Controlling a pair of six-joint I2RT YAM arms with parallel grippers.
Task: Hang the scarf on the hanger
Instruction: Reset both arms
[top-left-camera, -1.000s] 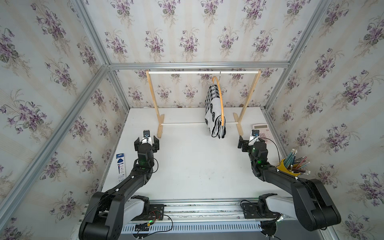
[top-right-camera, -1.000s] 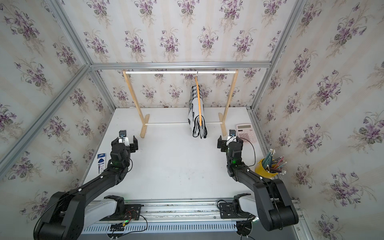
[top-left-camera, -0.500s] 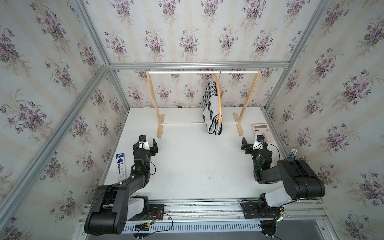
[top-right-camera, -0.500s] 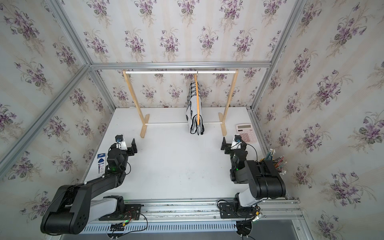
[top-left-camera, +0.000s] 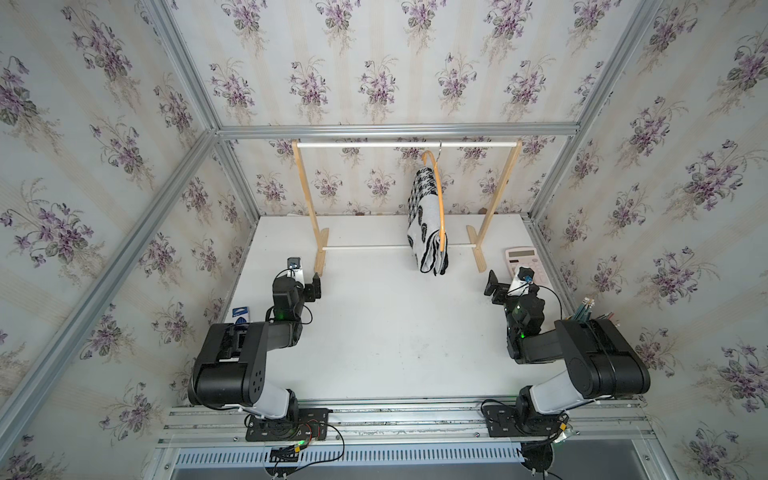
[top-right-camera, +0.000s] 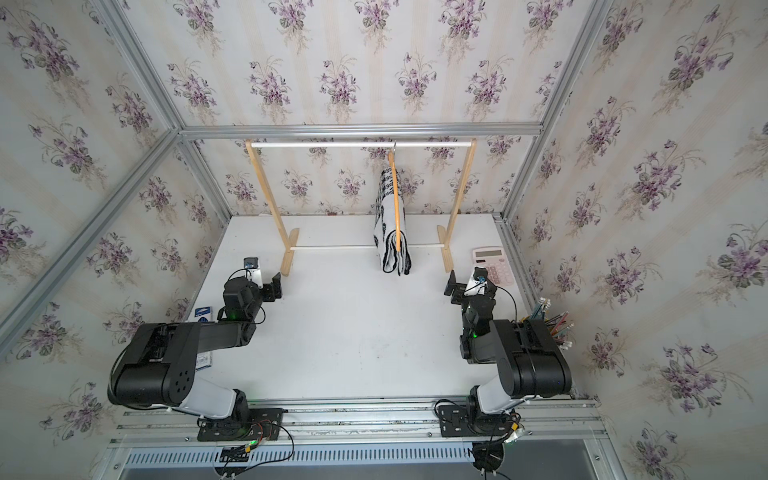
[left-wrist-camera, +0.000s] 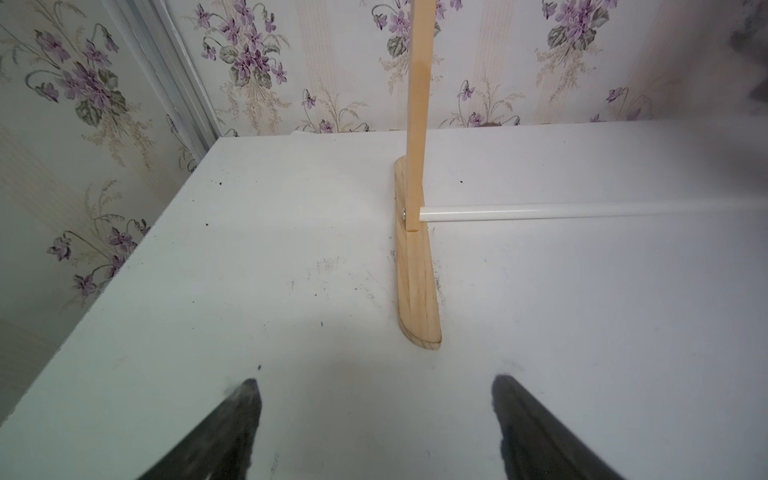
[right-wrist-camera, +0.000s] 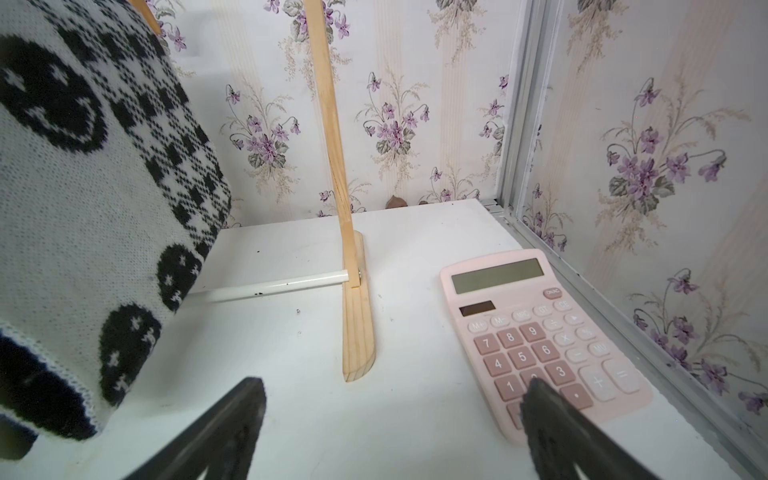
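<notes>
The black-and-white scarf (top-left-camera: 424, 224) (top-right-camera: 388, 232) is draped over the slim light-wood hanger (top-left-camera: 437, 195) (top-right-camera: 396, 199). The hanger's metal hook sits on the rack's top rod. Its lower end hangs just above the table. In the right wrist view the scarf (right-wrist-camera: 83, 208) fills one side, smiley circles and check showing. My left gripper (top-left-camera: 305, 283) (top-right-camera: 270, 286) (left-wrist-camera: 376, 384) is open and empty, low over the table near the rack's left foot. My right gripper (top-left-camera: 505, 284) (top-right-camera: 461, 286) (right-wrist-camera: 390, 386) is open and empty beside the calculator, apart from the scarf.
The wooden rack (top-left-camera: 407, 144) (top-right-camera: 361, 144) with white rods stands at the back of the table. A pink calculator (top-left-camera: 525, 262) (right-wrist-camera: 540, 332) lies at the right edge, a pencil cup (top-left-camera: 590, 311) behind my right arm, a blue box (top-left-camera: 241, 313) at the left edge.
Both arms have folded back toward the front rail, their grippers keeping about the same place and staying open. The hung scarf and hanger have swung slightly.
</notes>
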